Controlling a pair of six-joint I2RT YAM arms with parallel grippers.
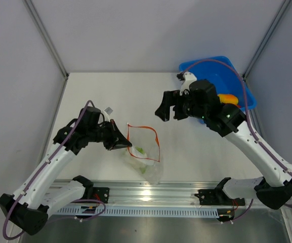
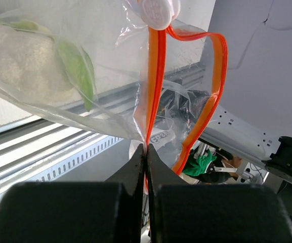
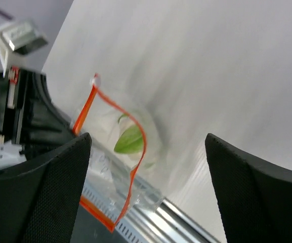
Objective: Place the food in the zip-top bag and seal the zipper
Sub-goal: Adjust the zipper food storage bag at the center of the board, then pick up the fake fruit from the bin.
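Left tool (image 2: 146,152) clamped on zipper (image 2: 157,76), 9 o'clock side of zip-top bag (image 1: 150,169). Film judged limp, light, slippery. Right tool (image 1: 168,112), spread and empty, should take the stiffer strip opposite.

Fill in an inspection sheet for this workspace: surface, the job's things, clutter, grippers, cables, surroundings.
Surface: white table, no spills seen.
Job's things: bag with its mouth open and the zipper unsealed; cauliflower inside it; yellow-orange piece in the blue bin.
Clutter: nothing seen.
Grippers: left gripper, fingers shut on the bag's zipper edge; right gripper open, empty, above the table.
Cables: purple cable along each arm, apart from the bag.
Surroundings: grey walls; metal rail at the near edge.
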